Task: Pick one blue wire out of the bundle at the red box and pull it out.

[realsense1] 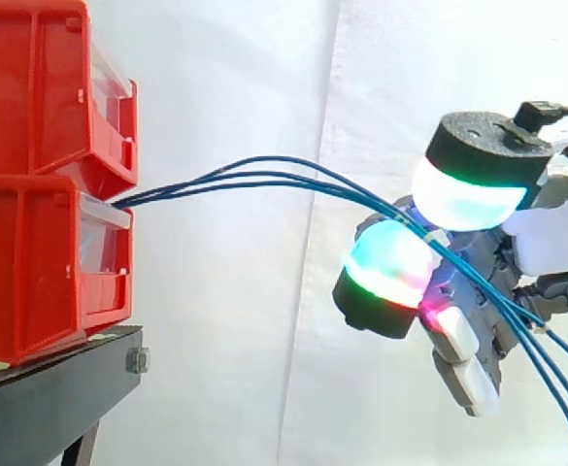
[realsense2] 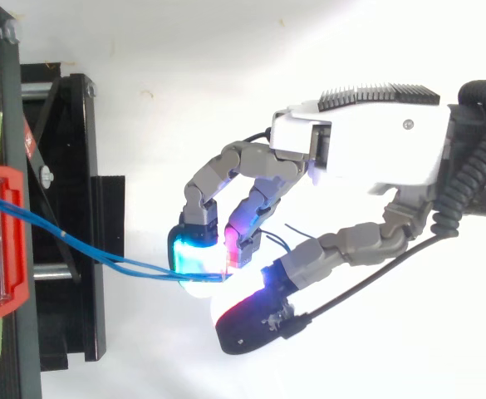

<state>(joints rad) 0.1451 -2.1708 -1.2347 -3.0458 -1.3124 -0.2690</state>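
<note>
My hand (realsense2: 367, 158) is closest to the lens, reaching in from the right with its fingers curled inward and the thumb bent down from above to meet them. In the side view two of my fingertips (realsense1: 390, 260) face each other, one pad glowing white and cyan above, the other green and red below, and the blue wires (realsense1: 264, 174) pass straight through the narrow gap between them. So my hand is closed round the wires, thumb against fingers. Three strands run through the grip side by side, and I cannot tell whether I pinch one of them or all three. Past my fingers the strands slant down across the hand and leave at the lower right edge. To the left they rise in a shallow arc, draw close together and enter the front of the lower red box (realsense1: 31, 272), just above its clear front panel and under the upper red box (realsense1: 31, 87) stacked on it. From above, the wires (realsense2: 60, 233) stretch from the box at the far left across open space to my pads. Both boxes sit on a black stand (realsense1: 50, 398), well apart from my hand, with the white curtain (realsense1: 245, 340) behind everything.
</note>
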